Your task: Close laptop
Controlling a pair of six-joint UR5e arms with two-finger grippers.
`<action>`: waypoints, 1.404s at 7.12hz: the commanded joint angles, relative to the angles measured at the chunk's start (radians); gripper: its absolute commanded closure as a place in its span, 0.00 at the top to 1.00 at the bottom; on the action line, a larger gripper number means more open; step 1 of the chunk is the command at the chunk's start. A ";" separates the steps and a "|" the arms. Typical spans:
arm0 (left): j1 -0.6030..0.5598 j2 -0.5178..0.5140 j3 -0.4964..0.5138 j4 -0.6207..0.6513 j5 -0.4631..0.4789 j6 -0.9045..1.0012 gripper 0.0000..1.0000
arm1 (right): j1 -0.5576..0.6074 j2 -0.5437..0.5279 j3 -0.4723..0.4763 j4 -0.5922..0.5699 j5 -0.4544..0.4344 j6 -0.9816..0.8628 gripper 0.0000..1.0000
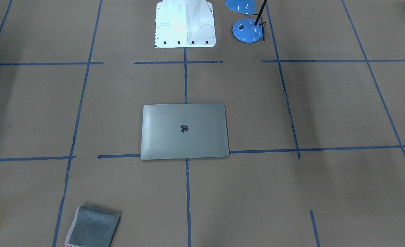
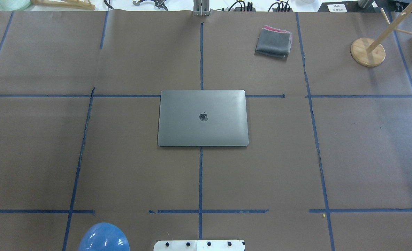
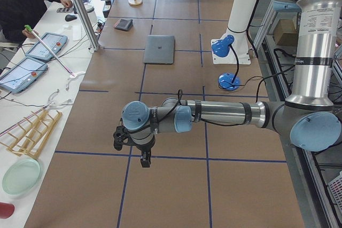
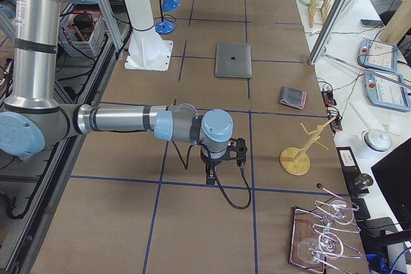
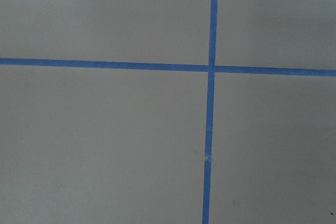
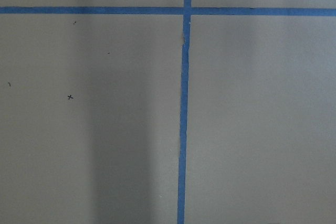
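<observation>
The space-grey laptop (image 2: pixel 203 118) lies flat in the middle of the table with its lid down and the dark apple logo facing up. It also shows in the front-facing view (image 1: pixel 184 131), the left view (image 3: pixel 159 49) and the right view (image 4: pixel 233 60). My left gripper (image 3: pixel 144 159) hangs over the table's left end, far from the laptop. My right gripper (image 4: pixel 210 175) hangs over the right end, also far from it. Both show only in the side views, so I cannot tell whether they are open or shut. The wrist views show only brown paper and blue tape.
A folded grey cloth (image 2: pixel 274 42) lies at the far right of centre. A wooden stand (image 2: pixel 367 51) is at the far right. A blue desk lamp (image 1: pixel 247 30) stands by the white robot base (image 1: pixel 185 24). An operator (image 3: pixel 24 4) sits at the side bench.
</observation>
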 commanded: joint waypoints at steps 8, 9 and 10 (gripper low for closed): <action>0.002 0.005 0.004 -0.004 0.001 0.001 1.00 | 0.026 0.002 -0.039 0.013 -0.007 0.093 1.00; 0.002 0.004 0.004 -0.004 0.001 0.001 1.00 | 0.027 0.003 -0.039 0.014 -0.007 0.093 1.00; 0.002 0.004 0.004 -0.004 0.001 0.001 1.00 | 0.027 0.005 -0.039 0.014 -0.007 0.093 1.00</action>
